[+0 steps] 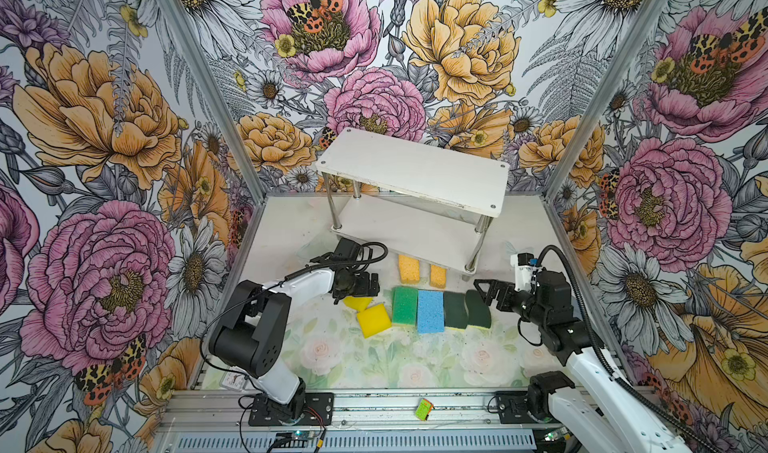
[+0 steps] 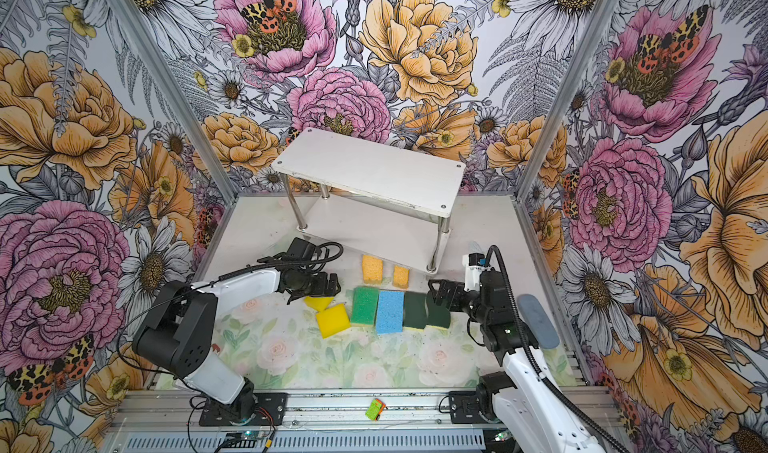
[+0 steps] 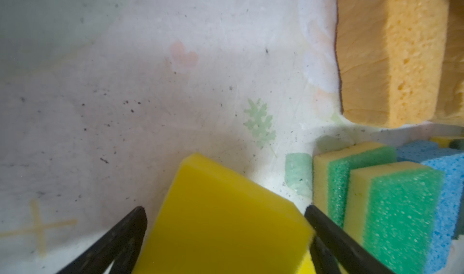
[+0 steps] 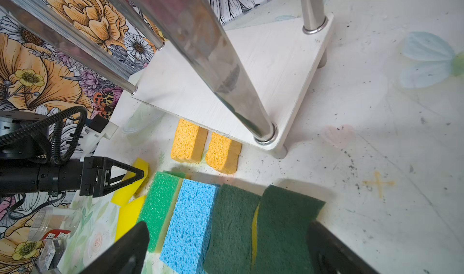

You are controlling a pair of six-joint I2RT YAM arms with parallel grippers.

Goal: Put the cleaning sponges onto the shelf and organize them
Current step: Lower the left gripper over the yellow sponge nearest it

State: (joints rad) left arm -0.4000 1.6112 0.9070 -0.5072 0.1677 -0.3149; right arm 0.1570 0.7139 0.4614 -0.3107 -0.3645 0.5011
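The white two-tier shelf [image 1: 415, 168] [image 2: 370, 168] stands at the back with both boards bare. In front of it lie the sponges: two orange [image 1: 408, 268] [image 1: 437, 275], green-topped [image 1: 404, 305], blue [image 1: 430, 310], two wavy dark-green [image 1: 455, 309] [image 1: 478, 309] and two yellow [image 1: 356, 303] [image 1: 374, 320]. My left gripper [image 1: 362, 291] [image 3: 224, 208] is open, its fingers either side of the farther yellow sponge [image 3: 226, 222]. My right gripper [image 1: 484, 293] [image 4: 227, 225] hangs open just above the dark-green pair [image 4: 283, 230]. The left wrist view shows two green-topped sponges [image 3: 361, 182] side by side.
A shiny shelf post [image 4: 226, 71] rises close in front of the right wrist camera. A small green-and-orange object [image 1: 424, 409] lies on the front rail. A clear plastic container [image 4: 50, 225] sits near the left arm's base. Floral walls close in three sides.
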